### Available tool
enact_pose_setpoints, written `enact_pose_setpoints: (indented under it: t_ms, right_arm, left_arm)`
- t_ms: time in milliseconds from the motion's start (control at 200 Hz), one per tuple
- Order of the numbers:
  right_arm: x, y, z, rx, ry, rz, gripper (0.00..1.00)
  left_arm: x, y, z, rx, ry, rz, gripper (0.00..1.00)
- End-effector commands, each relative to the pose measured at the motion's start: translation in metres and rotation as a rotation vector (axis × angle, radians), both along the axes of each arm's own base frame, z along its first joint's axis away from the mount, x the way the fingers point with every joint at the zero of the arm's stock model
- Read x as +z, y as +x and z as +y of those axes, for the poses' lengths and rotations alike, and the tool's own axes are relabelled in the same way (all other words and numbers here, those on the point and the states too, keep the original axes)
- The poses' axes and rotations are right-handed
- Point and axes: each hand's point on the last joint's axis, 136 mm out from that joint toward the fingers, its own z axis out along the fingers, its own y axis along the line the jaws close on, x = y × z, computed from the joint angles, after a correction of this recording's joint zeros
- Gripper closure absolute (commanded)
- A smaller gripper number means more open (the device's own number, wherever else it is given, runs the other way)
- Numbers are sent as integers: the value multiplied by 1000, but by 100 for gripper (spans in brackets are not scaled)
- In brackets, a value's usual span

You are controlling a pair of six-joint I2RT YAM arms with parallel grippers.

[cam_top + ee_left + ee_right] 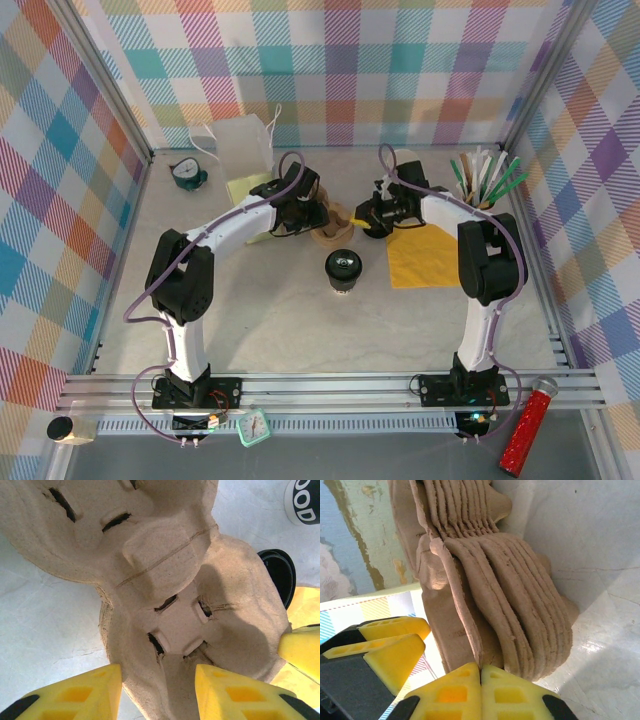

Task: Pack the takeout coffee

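The takeout coffee (343,268), a small black cup with a glossy black lid, stands upright mid-table, apart from both grippers. Behind it lies a stack of brown pulp cup carriers (330,232). My left gripper (300,212) reaches it from the left. Its yellow fingers (75,695) straddle the stack's rim (165,680), one outside and one inside a pocket, part open. My right gripper (481,672) comes from the right (372,218), shut, pinching the thin edge of one carrier (462,605) peeled off the stack (520,605).
A yellow napkin (425,258) lies right of the coffee. A holder of straws (485,180) stands back right, a white bag (245,145) and a teal clock (187,175) back left. A black cup with white lettering (305,500) and a black round rim (280,575) sit beyond the carrier.
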Motion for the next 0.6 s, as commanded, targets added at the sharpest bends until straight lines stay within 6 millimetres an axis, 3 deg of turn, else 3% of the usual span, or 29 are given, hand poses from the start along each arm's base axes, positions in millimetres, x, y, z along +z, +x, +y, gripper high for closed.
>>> enact_pose_setpoints:
  t_ms: [0,215,595]
  right_arm:
    - [18,3,-2,-3,66,-30,99]
    - [33,1,-1,5,107,-57,100]
    - [84,5,-10,-37,161,-185,100]
  left_arm:
    - [21,2,0,-8,-1,-27,57]
    - [48,3,3,-16,5,-70,57]
    - [108,-1,14,-10,-2,-171,55]
